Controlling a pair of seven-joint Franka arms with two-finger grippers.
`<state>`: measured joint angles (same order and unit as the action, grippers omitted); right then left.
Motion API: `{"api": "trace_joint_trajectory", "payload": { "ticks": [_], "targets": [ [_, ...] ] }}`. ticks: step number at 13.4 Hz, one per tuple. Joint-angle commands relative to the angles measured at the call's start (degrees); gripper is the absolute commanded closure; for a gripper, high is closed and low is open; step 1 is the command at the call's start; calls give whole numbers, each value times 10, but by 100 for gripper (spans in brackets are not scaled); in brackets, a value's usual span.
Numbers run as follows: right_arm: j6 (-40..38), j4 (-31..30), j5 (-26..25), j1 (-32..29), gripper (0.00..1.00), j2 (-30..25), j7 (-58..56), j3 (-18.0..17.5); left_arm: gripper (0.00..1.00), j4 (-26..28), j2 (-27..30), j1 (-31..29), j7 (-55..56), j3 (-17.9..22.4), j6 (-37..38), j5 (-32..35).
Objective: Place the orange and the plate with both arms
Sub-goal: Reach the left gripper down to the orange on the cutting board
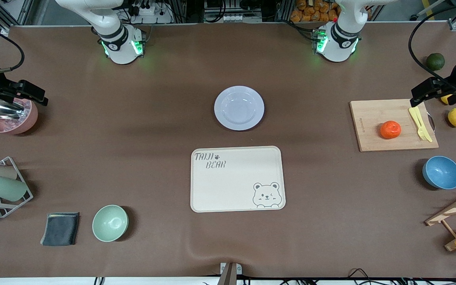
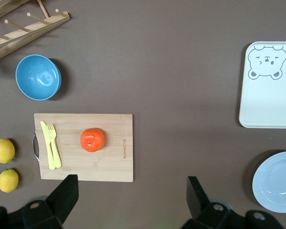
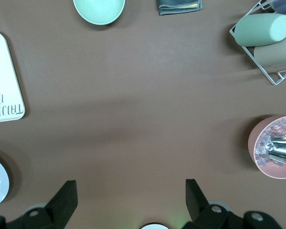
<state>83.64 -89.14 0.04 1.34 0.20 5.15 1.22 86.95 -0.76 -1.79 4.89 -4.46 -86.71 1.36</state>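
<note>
Both arms were raised at the worktop's ends, apparently waiting. The left end effector point(image 2: 132, 200) hung spread wide and empty over the cutting board's point(image 1: 394, 124) edge. The orange point(image 1: 390, 130) lay on that board, near its middle in the left wrist view. The right end effector point(image 3: 128, 202), likewise splayed, hovered beside the pink bowl point(image 1: 11, 118), the plate point(image 1: 239, 108) mid-worktop, well apart.

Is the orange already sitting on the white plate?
No, the orange rests on the wooden cutting board toward the left arm's end of the table, while the plate holds nothing.
</note>
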Motion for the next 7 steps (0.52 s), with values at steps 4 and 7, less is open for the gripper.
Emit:
{"api": "trace_joint_trajectory", "payload": {
  "ticks": [4, 7],
  "targets": [
    [-9, 4, 6, -1, 0, -6, 0, -1, 0, 1, -10, -14, -5, 2, 12, 13],
    [-9, 4, 6, -1, 0, -6, 0, -1, 0, 55, -27, -65, -20, 2, -2, 13]
  ]
}}
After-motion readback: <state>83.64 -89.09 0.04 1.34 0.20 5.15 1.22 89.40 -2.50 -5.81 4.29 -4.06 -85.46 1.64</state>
